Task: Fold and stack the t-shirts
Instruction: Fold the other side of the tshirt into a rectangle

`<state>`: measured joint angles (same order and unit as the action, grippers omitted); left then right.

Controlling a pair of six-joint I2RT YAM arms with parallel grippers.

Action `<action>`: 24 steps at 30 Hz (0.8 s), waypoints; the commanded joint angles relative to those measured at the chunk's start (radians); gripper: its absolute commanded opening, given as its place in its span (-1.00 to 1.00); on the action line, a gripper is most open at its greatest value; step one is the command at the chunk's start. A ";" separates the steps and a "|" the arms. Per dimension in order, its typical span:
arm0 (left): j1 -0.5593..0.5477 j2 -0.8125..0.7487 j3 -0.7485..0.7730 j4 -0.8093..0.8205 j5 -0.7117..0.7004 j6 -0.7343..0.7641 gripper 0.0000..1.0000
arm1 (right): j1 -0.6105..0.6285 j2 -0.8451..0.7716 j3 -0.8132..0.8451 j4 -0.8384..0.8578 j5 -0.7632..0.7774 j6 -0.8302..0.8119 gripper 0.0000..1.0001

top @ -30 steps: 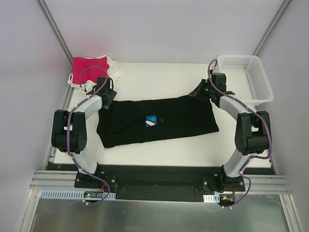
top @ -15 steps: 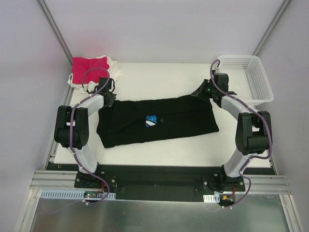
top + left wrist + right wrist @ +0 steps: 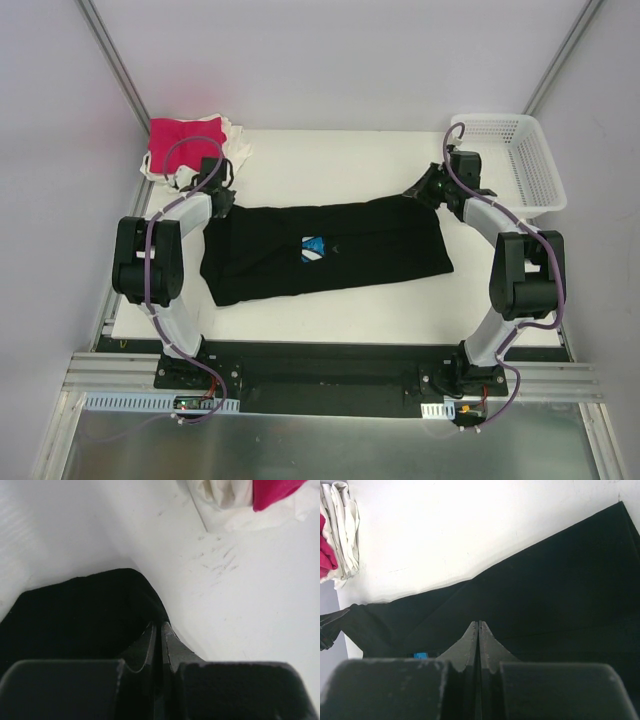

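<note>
The black t-shirt (image 3: pixel 330 250) lies spread lengthwise across the white table, its blue print (image 3: pixel 314 248) near the middle. My left gripper (image 3: pixel 222 203) is shut on the shirt's far left corner; in the left wrist view black cloth (image 3: pixel 80 615) runs up to the closed fingertips (image 3: pixel 161 627). My right gripper (image 3: pixel 426 190) is shut and empty above the shirt near the far right corner, which lies flat on the table. In the right wrist view the closed gripper (image 3: pixel 478 625) sits over the black cloth (image 3: pixel 560 590). A magenta-pink shirt (image 3: pixel 180 140) lies on white shirts (image 3: pixel 238 148) at the far left corner.
A white mesh basket (image 3: pixel 535 165) stands at the far right corner, just right of my right wrist. The pink and white pile shows in the left wrist view (image 3: pixel 225 495) and the right wrist view (image 3: pixel 342 525). Bare white table (image 3: pixel 330 165) lies behind the black shirt.
Both grippers have moved slightly outward and toward the back, the left one holding the black shirt's far left corner. The shirt's body has stayed in place.
</note>
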<state>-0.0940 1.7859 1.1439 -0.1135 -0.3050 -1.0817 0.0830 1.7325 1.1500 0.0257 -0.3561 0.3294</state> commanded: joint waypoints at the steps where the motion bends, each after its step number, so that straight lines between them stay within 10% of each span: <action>1: 0.028 -0.033 -0.013 0.001 -0.060 0.002 -1.00 | -0.011 -0.022 -0.001 0.013 0.000 -0.009 -0.99; 11: 0.060 -0.022 -0.049 0.009 -0.051 0.009 -1.00 | -0.014 -0.042 -0.009 0.010 -0.007 -0.012 -0.99; 17: 0.062 0.004 -0.058 0.055 -0.002 0.060 0.21 | -0.014 -0.053 -0.012 0.006 -0.007 -0.012 -0.98; 24: 0.062 -0.040 -0.073 0.098 0.043 0.078 0.31 | -0.014 -0.083 -0.021 0.000 -0.007 -0.009 -0.98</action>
<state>-0.0437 1.7847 1.0920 -0.0467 -0.2890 -1.0275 0.0750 1.7252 1.1290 0.0170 -0.3565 0.3286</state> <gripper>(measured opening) 0.674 0.012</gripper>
